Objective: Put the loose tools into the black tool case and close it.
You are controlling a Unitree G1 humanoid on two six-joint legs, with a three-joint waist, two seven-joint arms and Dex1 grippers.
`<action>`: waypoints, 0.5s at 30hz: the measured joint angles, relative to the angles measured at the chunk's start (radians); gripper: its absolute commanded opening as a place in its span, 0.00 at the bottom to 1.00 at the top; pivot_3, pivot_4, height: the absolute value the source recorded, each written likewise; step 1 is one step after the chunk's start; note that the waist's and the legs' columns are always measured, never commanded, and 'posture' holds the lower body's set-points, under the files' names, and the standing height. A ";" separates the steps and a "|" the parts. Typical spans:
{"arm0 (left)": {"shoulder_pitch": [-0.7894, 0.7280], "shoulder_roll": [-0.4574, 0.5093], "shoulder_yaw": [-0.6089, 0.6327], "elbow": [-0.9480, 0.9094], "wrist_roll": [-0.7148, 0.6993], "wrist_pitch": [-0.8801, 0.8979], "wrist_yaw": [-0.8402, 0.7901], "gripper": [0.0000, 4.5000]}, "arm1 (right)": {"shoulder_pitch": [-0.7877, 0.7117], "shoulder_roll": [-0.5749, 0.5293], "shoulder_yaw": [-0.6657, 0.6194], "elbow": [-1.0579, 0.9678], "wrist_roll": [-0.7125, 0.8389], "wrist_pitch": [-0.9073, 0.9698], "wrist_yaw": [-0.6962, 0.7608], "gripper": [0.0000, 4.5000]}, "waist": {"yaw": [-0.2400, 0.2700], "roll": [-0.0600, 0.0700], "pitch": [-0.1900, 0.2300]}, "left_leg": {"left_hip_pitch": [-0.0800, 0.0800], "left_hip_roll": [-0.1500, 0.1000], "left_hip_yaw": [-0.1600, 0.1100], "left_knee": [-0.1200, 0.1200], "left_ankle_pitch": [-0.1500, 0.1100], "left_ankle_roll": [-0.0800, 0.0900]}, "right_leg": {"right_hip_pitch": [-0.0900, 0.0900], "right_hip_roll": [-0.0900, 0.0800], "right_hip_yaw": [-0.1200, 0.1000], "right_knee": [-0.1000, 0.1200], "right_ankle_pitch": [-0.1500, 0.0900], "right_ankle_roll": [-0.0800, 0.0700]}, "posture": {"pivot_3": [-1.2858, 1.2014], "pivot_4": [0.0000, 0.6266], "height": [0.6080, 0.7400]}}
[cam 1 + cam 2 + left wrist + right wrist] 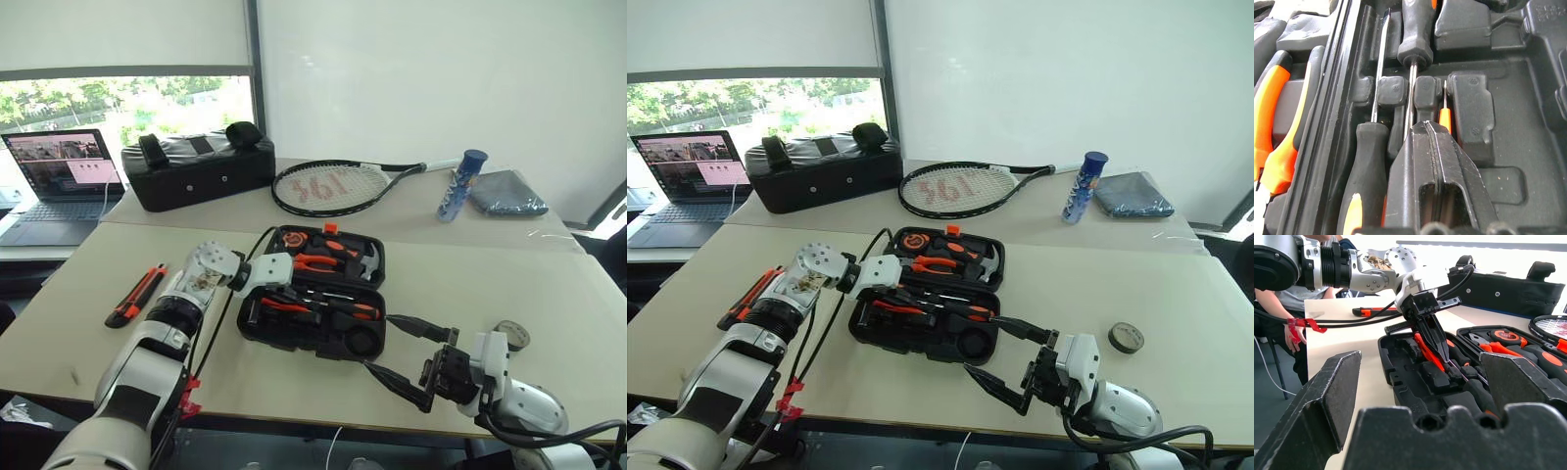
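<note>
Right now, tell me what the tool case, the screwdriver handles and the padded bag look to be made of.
Tool case: hard moulded plastic, matt black, with formed tool slots.
Screwdriver handles: probably rubbery plastic, matt black with glossy orange inlay.
Padded bag: likely faux leather, judging by its soft creases and dull sheen.

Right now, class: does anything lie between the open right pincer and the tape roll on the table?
Nothing visible does. The right pincer hangs open near the table's front edge, and the tape roll lies apart on bare table to its right. The black tool case sits on its other side.
</note>
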 measured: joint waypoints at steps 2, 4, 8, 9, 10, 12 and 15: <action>0.002 0.000 0.006 0.000 -0.013 -0.007 -0.008 0.01 | 0.001 0.002 0.000 0.000 -0.005 0.000 -0.001 1.00 | 0.001 0.000 0.000 | 0.000 0.000 0.000 0.000 0.000 0.000 | 0.000 0.000 0.000 0.000 0.000 0.000 | 0.52 0.24 1.00; 0.007 0.000 0.020 -0.001 -0.038 -0.004 -0.027 0.01 | 0.001 0.002 0.001 0.000 -0.008 0.000 -0.001 1.00 | 0.001 0.000 0.000 | -0.001 0.000 0.000 0.000 0.000 0.000 | 0.000 0.000 0.000 0.000 0.000 0.000 | 0.52 0.24 1.00; 0.021 0.022 0.051 -0.054 -0.103 0.016 -0.106 0.01 | 0.003 0.003 0.001 -0.001 -0.015 0.000 -0.001 1.00 | 0.001 0.000 0.000 | -0.001 0.000 0.000 0.000 0.000 0.000 | -0.001 0.000 0.000 0.000 0.001 -0.002 | 0.52 0.24 1.00; 0.032 0.040 0.051 -0.075 -0.114 0.026 -0.131 0.01 | 0.003 0.004 0.001 -0.001 -0.015 0.000 -0.001 1.00 | 0.000 0.000 0.000 | -0.001 0.000 0.000 0.000 0.000 0.000 | -0.001 0.000 0.000 0.000 0.001 -0.002 | 0.52 0.24 1.00; 0.037 0.048 0.051 -0.082 -0.116 0.029 -0.140 0.01 | 0.004 0.004 0.001 -0.001 -0.015 0.000 -0.001 1.00 | -0.001 0.000 0.000 | -0.001 0.000 0.000 0.000 0.000 0.000 | -0.001 0.000 0.000 0.000 0.001 -0.002 | 0.52 0.24 1.00; 0.056 0.068 0.051 -0.092 -0.118 0.030 -0.156 0.01 | 0.005 0.005 0.001 -0.001 -0.015 -0.001 0.000 1.00 | 0.000 0.000 0.000 | 0.000 0.000 0.000 0.000 0.000 0.000 | -0.001 0.000 0.000 0.000 0.001 -0.002 | 0.52 0.24 1.00; 0.080 0.083 0.046 -0.091 -0.091 0.026 -0.133 0.01 | 0.005 0.009 0.002 -0.001 -0.015 -0.001 0.000 1.00 | 0.002 0.000 0.000 | -0.001 0.000 0.000 0.000 0.000 0.000 | 0.000 0.000 0.000 0.000 0.001 -0.001 | 0.52 0.24 1.00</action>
